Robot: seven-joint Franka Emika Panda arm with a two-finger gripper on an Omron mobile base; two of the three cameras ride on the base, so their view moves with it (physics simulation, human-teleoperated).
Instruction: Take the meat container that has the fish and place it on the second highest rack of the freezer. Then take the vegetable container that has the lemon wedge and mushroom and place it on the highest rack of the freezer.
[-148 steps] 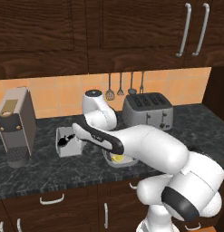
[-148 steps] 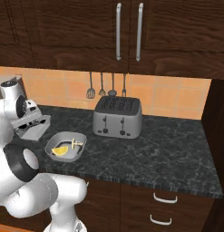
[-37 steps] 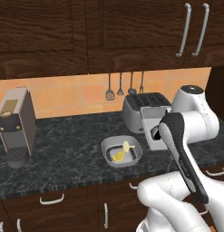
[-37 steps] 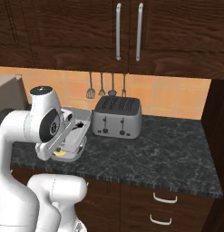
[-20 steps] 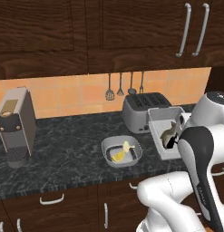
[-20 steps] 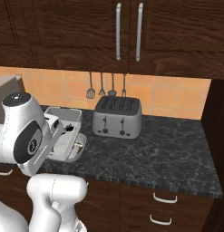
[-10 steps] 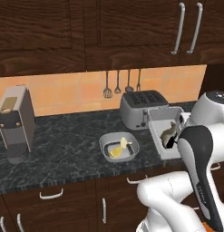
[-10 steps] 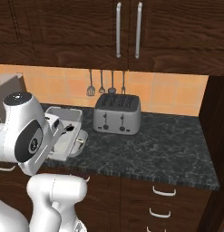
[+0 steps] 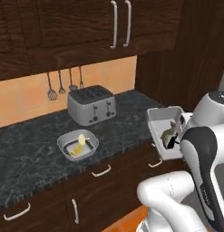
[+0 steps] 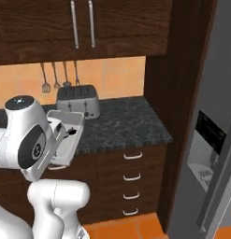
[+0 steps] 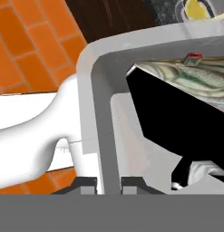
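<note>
Along the back wall, four utensils [image 9: 63,84] hang against the orange tile above the dark speckled desk [image 9: 27,156]. Just below them a silver toaster [image 9: 91,105] stands on the desk. In front of the toaster and a little to its left, near the desk's front edge, sits the vegetable container [image 9: 77,145], a shallow grey tray with a yellow lemon wedge [image 9: 80,143] lying in it; I cannot make out a mushroom from here.

Further right, past the edge of the desk and in front of the lower drawers, the meat container [image 9: 164,131] is up in the air, roughly level with its open face turned up. The fish [image 9: 169,131] lies inside it against the floor of the tray. The fingers [image 11: 108,183] are pinching the meat container by its wall: in the hand view the grey rim runs up between the two dark tips, one tip outside the wall and one inside, with the fish lying beyond them to the right, apart from the tips. From the right base view the same container [image 10: 68,133] hangs beside the robot's wrist, in front of the toaster.

At the far right stands the grey freezer [image 10: 210,154], its door shut, well apart from the held container.
</note>
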